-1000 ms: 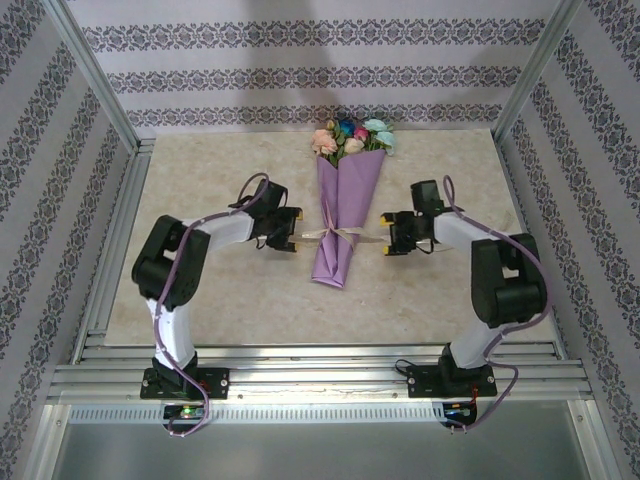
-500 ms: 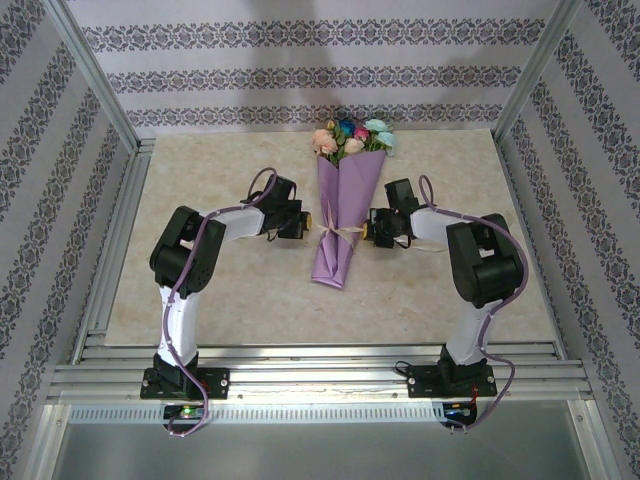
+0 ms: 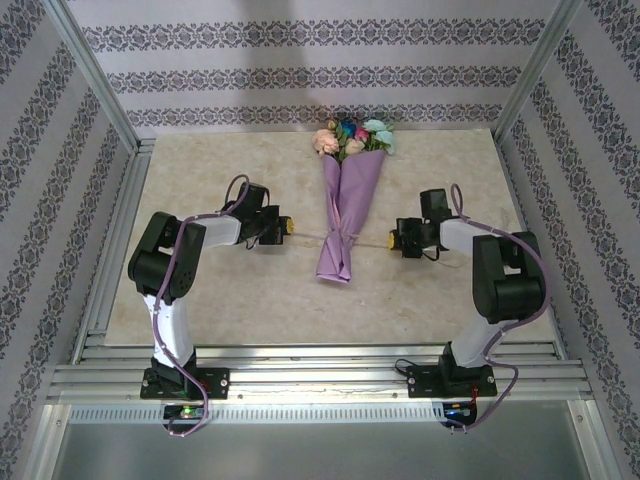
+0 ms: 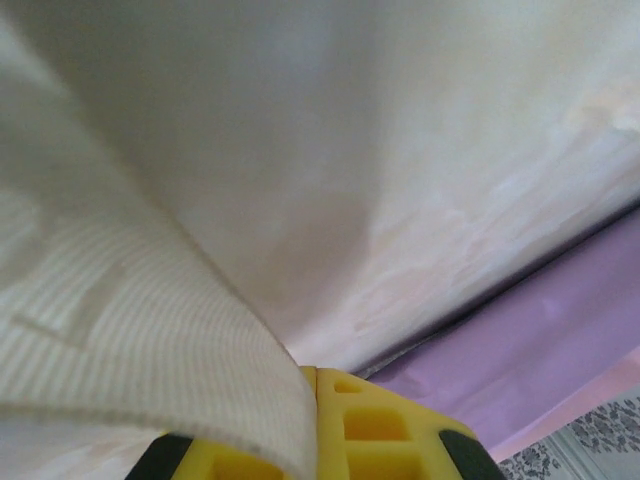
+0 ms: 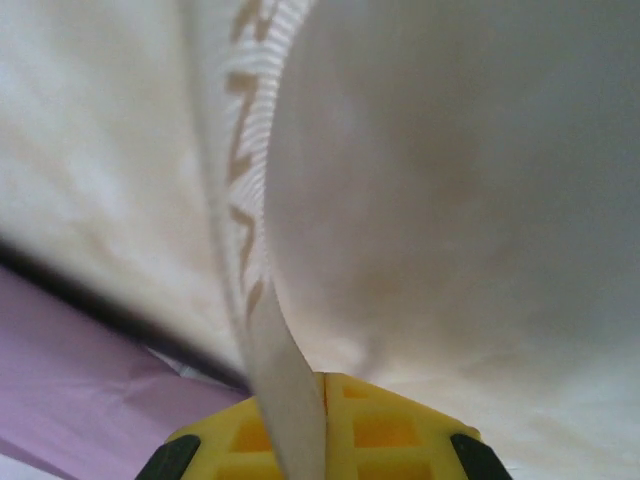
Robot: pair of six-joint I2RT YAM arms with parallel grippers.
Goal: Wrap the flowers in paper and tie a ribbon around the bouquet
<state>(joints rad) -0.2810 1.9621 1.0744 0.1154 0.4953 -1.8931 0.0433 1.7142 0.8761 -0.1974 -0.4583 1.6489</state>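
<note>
The bouquet (image 3: 345, 205) lies in the middle of the table, a lilac paper (image 3: 350, 190) cone with the flowers (image 3: 352, 135) sticking out at the far end. A cream ribbon (image 3: 372, 238) circles the cone's narrow waist and runs straight out to both sides. My left gripper (image 3: 287, 226) is shut on the left end, my right gripper (image 3: 393, 240) on the right end. In the left wrist view the ribbon (image 4: 130, 330) leaves the closed yellow gripper (image 4: 316, 385), with paper (image 4: 560, 320) beyond. In the right wrist view the ribbon (image 5: 285, 390) is pinched by the closed gripper (image 5: 325, 385).
The marble-look tabletop (image 3: 220, 290) is walled by patterned panels and an aluminium frame post (image 3: 95, 75) on each side. Metal rails (image 3: 320, 375) run along the near edge above the arm bases.
Both grippers went from open to shut on the ribbon ends close to the bouquet, then drew apart sideways, pulling the ribbon straight. The bouquet shifted slightly.
</note>
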